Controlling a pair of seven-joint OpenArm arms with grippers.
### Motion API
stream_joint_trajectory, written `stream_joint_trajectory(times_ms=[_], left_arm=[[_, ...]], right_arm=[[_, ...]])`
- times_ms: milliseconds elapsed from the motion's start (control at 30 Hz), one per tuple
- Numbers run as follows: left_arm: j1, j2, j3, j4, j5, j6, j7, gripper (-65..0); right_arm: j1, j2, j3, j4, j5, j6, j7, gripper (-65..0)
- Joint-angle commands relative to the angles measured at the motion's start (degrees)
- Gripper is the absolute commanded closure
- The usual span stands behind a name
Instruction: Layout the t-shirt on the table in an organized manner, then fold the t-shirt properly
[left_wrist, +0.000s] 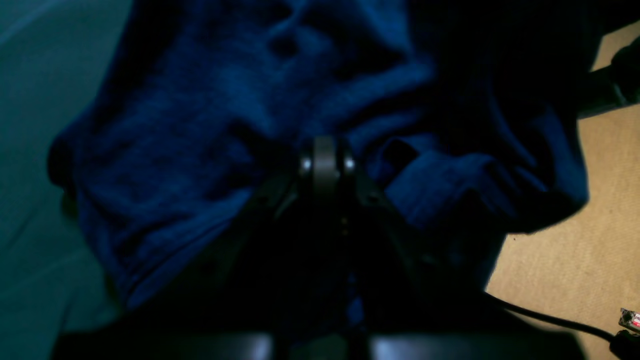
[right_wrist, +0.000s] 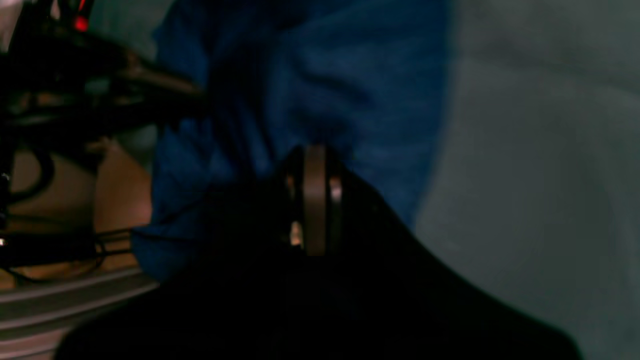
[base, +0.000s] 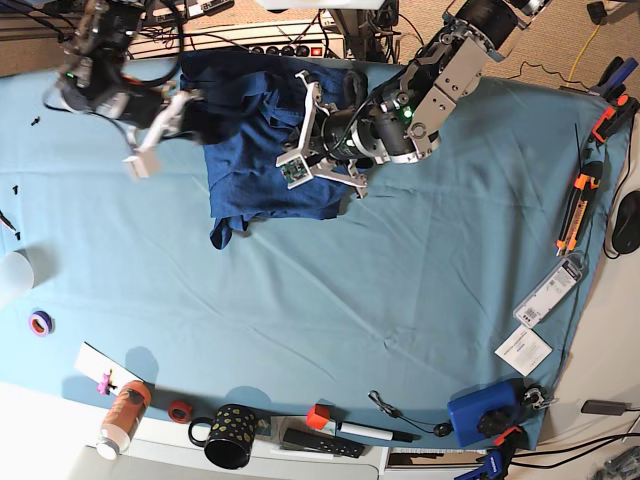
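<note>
The dark navy t-shirt (base: 250, 150) lies bunched at the table's (base: 400, 260) far edge, between my two arms. My left gripper (base: 300, 125) comes in from the right of the base view. In its wrist view the left gripper (left_wrist: 326, 150) is shut, its tips pressed into the folds of the t-shirt (left_wrist: 200, 125). My right gripper (base: 195, 108) sits at the shirt's left edge. Its wrist view shows the right gripper (right_wrist: 315, 155) shut against the t-shirt (right_wrist: 350, 75), with the table (right_wrist: 540, 175) beside it. Where the fingertips pinch the cloth is dark and blurred.
A power strip (base: 290, 45) and cables lie behind the table. Along the near edge stand a black dotted mug (base: 228, 435), an orange bottle (base: 122, 415), tape rolls (base: 40, 322) and a blue box (base: 485, 412). Orange tools (base: 578, 215) and packets (base: 548, 290) lie at right.
</note>
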Motion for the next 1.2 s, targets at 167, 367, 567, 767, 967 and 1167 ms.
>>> stream_joint_trajectory(times_ms=[167,367,567,767,967,1167], left_arm=[[-0.7,0.3,-0.1,0.8,0.1,0.0,-1.0,0.0],[-0.8,0.3,-0.1,0.8,2.2,0.1,-1.3,0.0],[-0.8,0.3,-0.1,0.8,2.4,1.7,-1.2,0.0],[-0.8,0.3,-0.1,0.8,2.4,1.7,-1.2,0.0],[-0.8,0.3,-0.1,0.8,2.4,1.7,-1.2,0.0],[-0.8,0.3,-0.1,0.8,2.4,1.7,-1.3,0.0]], right_arm=[[-1.1,0.7,-2.9,0.9,-7.0,0.1,0.9,0.0],[-7.2,2.9,-2.9,0.9,-2.7,0.1,0.9,0.0],[-11.9,4.8,-2.9,1.0,5.4,0.1,0.9,0.0],[-12.4,4.7,-2.9,1.0,11.0,0.1,0.9,0.0],[-13.4,4.8,-2.9,1.1,14.1,0.1,0.9,0.0],[-14.0,4.8,-2.9,1.1,22.4,0.1,0.9,0.0]])
